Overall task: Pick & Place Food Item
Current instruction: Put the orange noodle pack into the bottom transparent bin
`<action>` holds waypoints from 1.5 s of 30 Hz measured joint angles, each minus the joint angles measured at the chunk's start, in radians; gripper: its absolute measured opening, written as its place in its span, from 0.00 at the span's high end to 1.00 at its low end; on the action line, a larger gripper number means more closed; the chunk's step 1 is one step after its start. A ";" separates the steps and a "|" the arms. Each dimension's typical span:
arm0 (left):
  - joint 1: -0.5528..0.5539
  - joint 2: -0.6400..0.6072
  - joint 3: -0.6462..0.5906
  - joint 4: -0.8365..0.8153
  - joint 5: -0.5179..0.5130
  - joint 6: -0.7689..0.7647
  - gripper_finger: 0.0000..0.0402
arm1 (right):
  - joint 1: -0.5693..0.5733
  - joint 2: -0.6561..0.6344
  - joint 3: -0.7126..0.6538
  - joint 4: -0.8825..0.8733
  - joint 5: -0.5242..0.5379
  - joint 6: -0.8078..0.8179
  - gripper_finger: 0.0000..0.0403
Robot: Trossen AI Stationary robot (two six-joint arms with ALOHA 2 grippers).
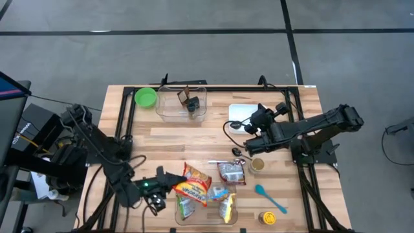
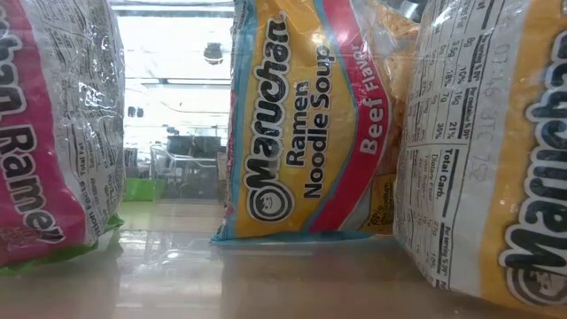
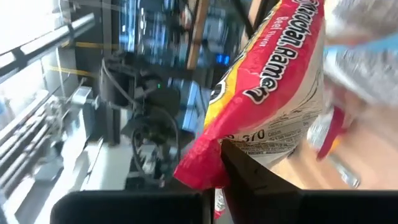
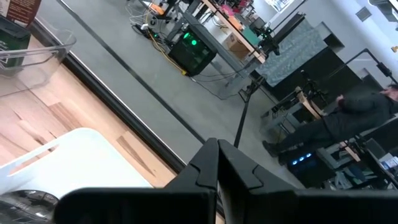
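Fingers [image 3: 249,177] pinch ramen packet [image 3: 267,93] corner, lengthwise outward.

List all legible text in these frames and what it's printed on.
"Maruchan Ramen Noodle Soup", "Beef Flavor": middle yellow-and-red plastic ramen packet, low view.
"Total Carb.", "Maruchan": right-hand yellow ramen packet.
"Ramen", partly cut off: left-hand pink-edged ramen packet.
"Ramen", "Beef Flavor", "370": red-and-yellow ramen packet pinched in the left hand.
Nutrition fine print: too small.

This looks like a robotics lab or workshop. The wooden table [image 1: 194,139] stands on a bare grey concrete floor [image 1: 194,58] marked with dark lines. Beyond it are workbenches crowded with electronics [image 4: 193,50], cables and metal frames; a person [image 4: 357,115], standing, is at a far bench.
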 joint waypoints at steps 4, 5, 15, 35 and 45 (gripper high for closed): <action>-0.008 0.080 0.039 -0.028 -0.090 0.051 0.99 | 0.000 0.000 0.000 0.000 0.000 0.000 1.00; -0.012 0.100 0.046 -0.029 -0.098 0.074 0.99 | 0.000 0.000 0.000 0.000 0.000 0.000 1.00; -0.105 0.259 0.152 -0.040 -0.167 0.098 0.99 | -0.001 0.000 0.000 0.007 0.000 0.001 1.00; -0.127 0.268 0.162 -0.280 -0.220 -0.212 0.99 | -0.002 0.000 0.000 0.053 -0.004 0.000 1.00; -0.125 0.268 0.161 -0.495 -0.062 -0.495 0.99 | -0.002 0.000 0.000 0.052 -0.004 0.000 1.00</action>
